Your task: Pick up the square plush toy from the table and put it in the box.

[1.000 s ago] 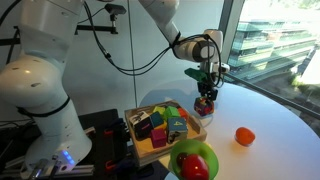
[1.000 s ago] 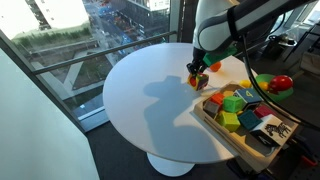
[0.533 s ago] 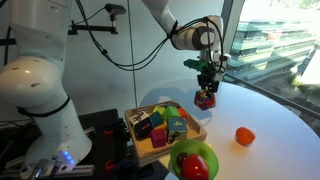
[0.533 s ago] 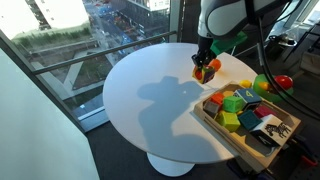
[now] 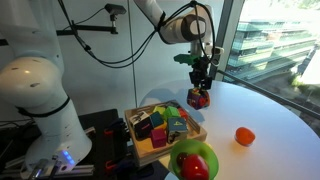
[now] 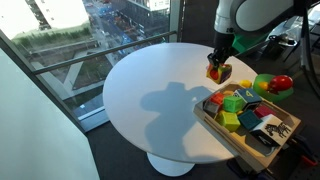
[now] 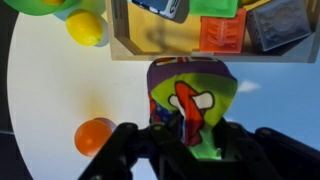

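My gripper is shut on the square plush toy, a small soft cube with dark red, black and multicoloured patches. It hangs in the air above the white table, next to the box's far side. It shows in both exterior views. In the wrist view the toy fills the middle between my fingers, with green, red and white patches. The box is a shallow light-wood tray holding several coloured blocks; it also shows in an exterior view and at the top of the wrist view.
An orange ball lies on the white round table. A bright green bowl holding a red round thing stands beside the box. A yellow ball lies near the box. Windows border the table.
My gripper has lifted the plush toy off the table and carried it towards the box.
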You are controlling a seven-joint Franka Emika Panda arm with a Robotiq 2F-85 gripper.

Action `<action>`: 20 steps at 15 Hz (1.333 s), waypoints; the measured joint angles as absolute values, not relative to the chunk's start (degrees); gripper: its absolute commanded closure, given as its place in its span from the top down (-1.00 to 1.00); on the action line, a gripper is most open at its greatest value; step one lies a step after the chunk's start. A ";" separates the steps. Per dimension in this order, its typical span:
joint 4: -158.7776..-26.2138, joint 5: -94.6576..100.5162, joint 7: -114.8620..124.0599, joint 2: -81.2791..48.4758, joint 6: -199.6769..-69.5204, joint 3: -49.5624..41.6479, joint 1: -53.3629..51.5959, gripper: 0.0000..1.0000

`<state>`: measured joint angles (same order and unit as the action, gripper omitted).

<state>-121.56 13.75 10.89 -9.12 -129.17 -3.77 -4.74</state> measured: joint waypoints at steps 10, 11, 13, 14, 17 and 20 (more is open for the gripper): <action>-136.68 13.91 3.69 5.91 -126.15 -3.78 0.33 -0.81; -138.06 13.91 2.53 7.81 -125.50 -3.81 0.95 -0.81; -140.63 13.91 0.79 11.12 -124.54 -3.83 1.73 -0.81; -141.85 13.91 0.20 12.56 -124.17 -3.83 1.89 -0.81; -145.31 13.91 -0.61 15.88 -123.99 -3.80 2.02 -0.81; -148.13 13.91 -0.63 17.65 -124.63 -3.55 2.02 -0.81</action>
